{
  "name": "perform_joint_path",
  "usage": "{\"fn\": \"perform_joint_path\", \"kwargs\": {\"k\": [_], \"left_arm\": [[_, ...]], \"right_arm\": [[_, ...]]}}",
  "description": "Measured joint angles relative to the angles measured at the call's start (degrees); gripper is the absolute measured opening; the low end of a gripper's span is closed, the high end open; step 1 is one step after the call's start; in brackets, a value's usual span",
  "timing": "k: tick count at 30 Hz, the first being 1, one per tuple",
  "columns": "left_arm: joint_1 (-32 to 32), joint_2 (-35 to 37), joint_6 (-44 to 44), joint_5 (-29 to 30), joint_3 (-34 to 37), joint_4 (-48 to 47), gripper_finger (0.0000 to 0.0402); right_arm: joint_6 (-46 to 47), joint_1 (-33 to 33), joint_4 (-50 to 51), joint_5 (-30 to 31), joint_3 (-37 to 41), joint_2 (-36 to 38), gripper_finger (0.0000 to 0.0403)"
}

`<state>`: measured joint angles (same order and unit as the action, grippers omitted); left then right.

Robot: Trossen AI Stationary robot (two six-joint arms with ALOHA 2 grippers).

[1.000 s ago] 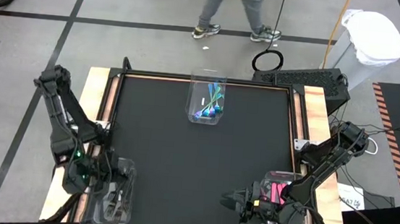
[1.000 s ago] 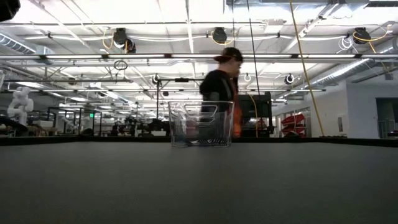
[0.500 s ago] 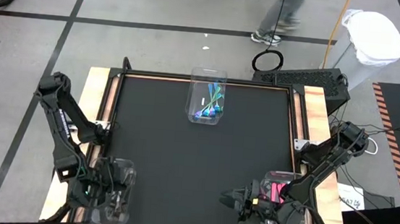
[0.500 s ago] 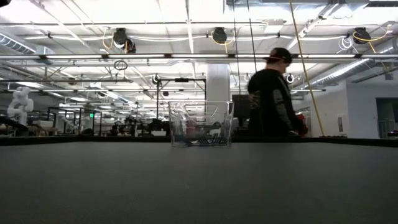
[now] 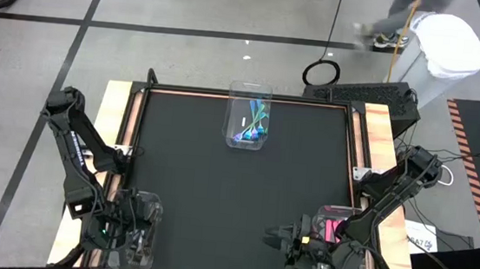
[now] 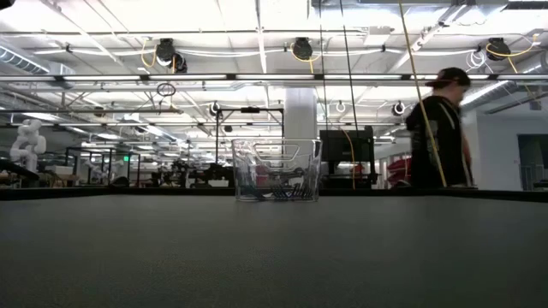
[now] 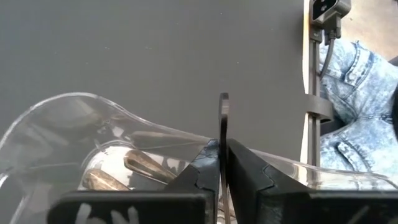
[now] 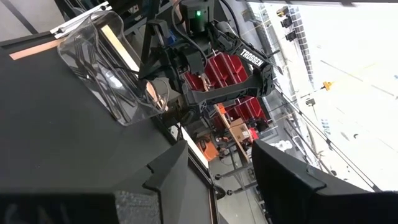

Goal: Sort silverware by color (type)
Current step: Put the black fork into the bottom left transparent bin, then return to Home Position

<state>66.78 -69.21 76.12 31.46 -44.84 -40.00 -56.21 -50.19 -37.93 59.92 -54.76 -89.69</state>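
Left claw [image 5: 130, 240] sits inside a clear bin [image 5: 148, 205], utensil types there too small to tell.

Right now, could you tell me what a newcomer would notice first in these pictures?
Probably the clear bin at the table's far edge, bright with teal-handled silverware. Next, the pink-handled silverware in a bin at the near right corner, beside the open right claw. The left claw sits shut in the near-left bin.

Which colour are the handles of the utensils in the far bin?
Teal and blue utensils in the far bin; clearest in the high view.
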Motion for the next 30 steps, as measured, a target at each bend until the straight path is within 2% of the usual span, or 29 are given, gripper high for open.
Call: {"fn": "perform_joint_path", "kwargs": {"k": [4,11,14,23,30], "left_arm": [[0.00,-0.05,-0.59,0.42,0.07,-0.39,0.0056],[-0.02,-0.05,-0.14,3.25,0.07,-4.77,0.0154],[-0.14,-0.05,0.02,5.22,0.07,-5.73,0.0182],[-4.36,-0.05,-0.14,6.10,-0.15,-6.17,0.0191],[-10.91,-0.02,-5.66,9.33,-0.15,-6.02,0.0191]], "right_arm": [[0.00,0.00,0.02,0.00,0.00,0.00,0.0176],[0.00,0.00,0.02,0.00,0.00,0.00,0.0176],[0.02,-0.02,0.02,0.00,0.00,0.00,0.0176],[1.53,-0.02,0.00,0.11,0.00,0.00,0.0176],[5.38,0.29,-1.11,0.22,0.00,0.10,0.0175]]}}
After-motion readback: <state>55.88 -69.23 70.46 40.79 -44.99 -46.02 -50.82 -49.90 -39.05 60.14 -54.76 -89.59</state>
